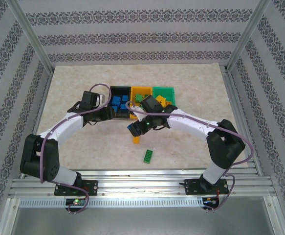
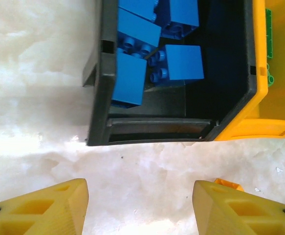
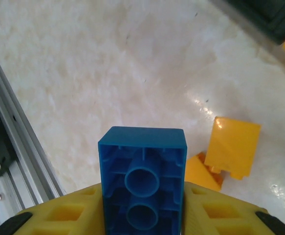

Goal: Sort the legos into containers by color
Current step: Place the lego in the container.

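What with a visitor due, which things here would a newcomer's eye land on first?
The blue brick clamped in the right gripper, over the table. Then the black bin holding blue bricks, far centre, beside an orange bin and a green bin. A lone green brick lies toward the near edge.

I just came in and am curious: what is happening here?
A robot is sorting toy bricks by colour. The right gripper is shut on a blue brick, over the table near a loose orange brick. The left gripper hangs open in front of the black bin, which holds blue bricks. A green brick lies loose on the table.
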